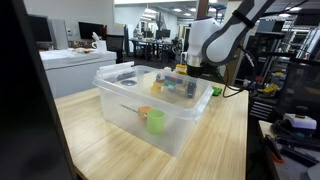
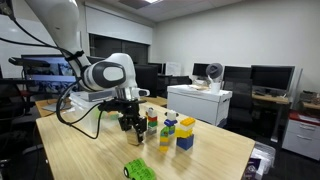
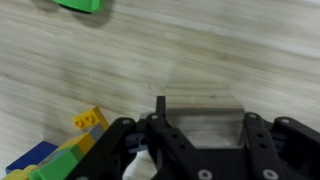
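Yellow-green block stack (image 2: 167,131) stands upright beside blue-yellow stack (image 2: 186,134).

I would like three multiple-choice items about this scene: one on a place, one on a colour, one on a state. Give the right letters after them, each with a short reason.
1. Where does the clear bin stand?
A) on the floor
B) on the wooden table
C) on a chair

2. What colour is the loose thing that lies on the table in front of the gripper?
A) red
B) white
C) green

3. How are the block towers beside the gripper?
A) upright, bricks stacked
B) scattered flat
C) hanging from the gripper

Answers:
1 B: the bin's base rests on the wood planks.
2 C: it shows bright green against the pale wood in an exterior view.
3 A: the bricks stand one on another on the table, clear of the gripper.
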Robot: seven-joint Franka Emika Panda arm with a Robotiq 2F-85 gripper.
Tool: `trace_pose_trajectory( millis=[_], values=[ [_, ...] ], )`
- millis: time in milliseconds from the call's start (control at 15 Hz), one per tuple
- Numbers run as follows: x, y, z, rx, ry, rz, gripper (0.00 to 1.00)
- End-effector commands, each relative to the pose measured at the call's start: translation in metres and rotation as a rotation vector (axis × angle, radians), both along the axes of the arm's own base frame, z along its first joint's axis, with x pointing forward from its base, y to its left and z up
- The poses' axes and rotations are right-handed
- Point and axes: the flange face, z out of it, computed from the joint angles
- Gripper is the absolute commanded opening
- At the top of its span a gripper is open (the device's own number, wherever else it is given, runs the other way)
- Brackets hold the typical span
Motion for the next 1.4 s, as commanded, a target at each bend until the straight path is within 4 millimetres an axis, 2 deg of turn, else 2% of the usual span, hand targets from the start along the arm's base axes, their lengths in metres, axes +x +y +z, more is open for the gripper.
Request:
trace_pose_trajectory(
  millis=[0, 200, 267, 467, 667, 800, 867, 1000, 1333],
  values=[
    [-0.017, -0.002, 0.011, 0.007, 0.027, -0.035, 0.31],
    [-0.038, -0.008, 0.051, -0.024, 0.144, -0.093, 0.31],
    [-0.047, -0.009, 0.076, -0.031, 0.193, -0.118, 0.31],
    [-0.043, 0.011, 0.145, 0.011, 0.194, -0.135, 0.31],
    [-0.025, 0.063, 0.219, 0.079, 0.065, -0.113, 0.31],
    [-0.013, 0.105, 0.245, 0.108, 0.002, -0.063, 0.31],
    [-0.008, 0.124, 0.25, 0.111, -0.015, -0.025, 0.31],
    [-0.005, 0.16, 0.243, 0.11, -0.006, 0.05, 0.31],
    [-0.003, 0.217, 0.197, 0.088, 0.037, 0.184, 0.31]
  ],
)
